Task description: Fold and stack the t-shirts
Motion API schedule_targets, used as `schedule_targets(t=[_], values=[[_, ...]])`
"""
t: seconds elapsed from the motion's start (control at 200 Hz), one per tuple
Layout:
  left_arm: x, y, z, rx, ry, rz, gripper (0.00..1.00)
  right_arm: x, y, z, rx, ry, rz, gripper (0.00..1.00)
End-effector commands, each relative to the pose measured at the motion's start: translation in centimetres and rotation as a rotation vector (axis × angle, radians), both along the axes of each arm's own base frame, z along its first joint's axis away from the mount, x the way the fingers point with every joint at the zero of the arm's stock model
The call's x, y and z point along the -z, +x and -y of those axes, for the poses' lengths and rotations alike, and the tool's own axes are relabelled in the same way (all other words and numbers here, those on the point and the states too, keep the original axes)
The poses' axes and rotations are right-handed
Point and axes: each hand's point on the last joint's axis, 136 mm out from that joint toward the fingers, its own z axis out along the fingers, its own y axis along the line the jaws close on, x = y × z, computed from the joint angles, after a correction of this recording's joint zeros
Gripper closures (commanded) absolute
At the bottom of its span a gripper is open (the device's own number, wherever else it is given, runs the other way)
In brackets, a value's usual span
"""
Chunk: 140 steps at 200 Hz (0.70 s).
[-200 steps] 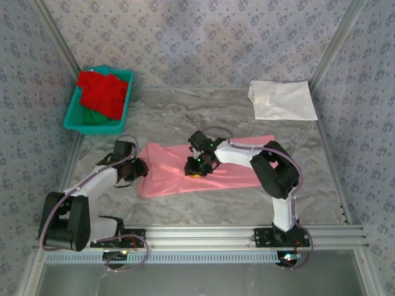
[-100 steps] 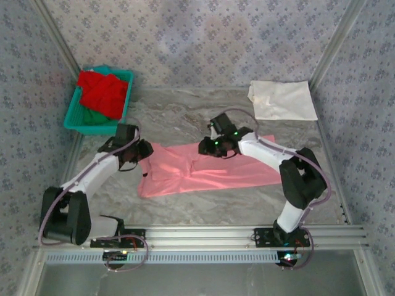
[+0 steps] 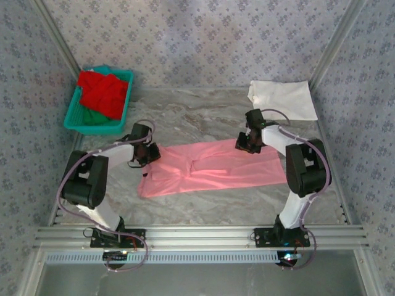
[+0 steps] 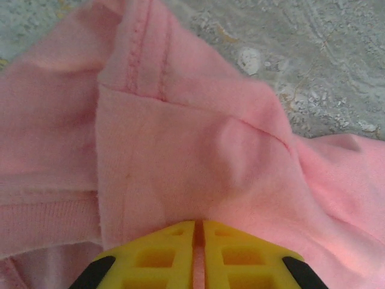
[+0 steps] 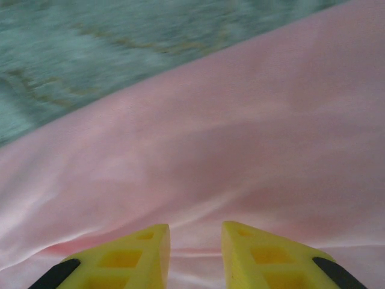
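Note:
A light pink t-shirt [image 3: 216, 169] lies spread lengthwise across the middle of the table. My left gripper [image 3: 151, 154] sits at its left end, shut on a pinch of the pink cloth [image 4: 180, 150]; only a thin sliver of pink shows between the yellow fingers [image 4: 162, 253]. My right gripper [image 3: 244, 145] is at the shirt's far edge near the right end. Its fingers stand a little apart, holding nothing, with the pink cloth [image 5: 240, 150] below them. A folded white t-shirt [image 3: 282, 100] lies at the back right. Red t-shirts [image 3: 102, 92] over a green one [image 3: 92, 117] fill the basket.
The teal basket [image 3: 73, 114] stands at the back left against the patterned wall. Metal frame posts run along both sides of the marble-look table [image 3: 203, 120]. Bare table surface lies between the pink shirt and the back wall, and in front of the shirt.
My right gripper has travelled from the shirt's middle to its far right edge. My left gripper has shifted right onto the shirt's left end and closed there. The shirt lies slightly wider.

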Motion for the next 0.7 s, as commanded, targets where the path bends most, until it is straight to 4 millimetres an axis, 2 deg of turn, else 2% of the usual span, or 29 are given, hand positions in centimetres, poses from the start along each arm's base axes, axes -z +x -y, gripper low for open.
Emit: schedule_targets(t=[0.0,0.205,0.32,0.455,0.695], values=[[0.7,-0.9,-1.1,-0.037,0.018,-0.022,0.89,2.3,-1.6,2.7,0.017,-0.060,-0.077,0.70],[0.7,-3.3,-4.0,-0.074,0.085,-0.061,0.88,3.6,-3.1,6.2,0.123,-0.078,-0.115,0.70],[0.3,-3.4,-5.2,-0.088,0.110,-0.053,0.87,4.0,-3.6,7.7,0.163,-0.083,-0.130,0.70],[0.0,-2.5,-4.6,-0.057,0.090,-0.049,0.87,3.7,-3.4,8.2,0.177,-0.087,-0.109,0.71],[-0.5,0.6,-2.8,-0.017,0.066,0.001,0.87,2.1,-3.2,7.2,0.181,-0.034,-0.064,0.68]])
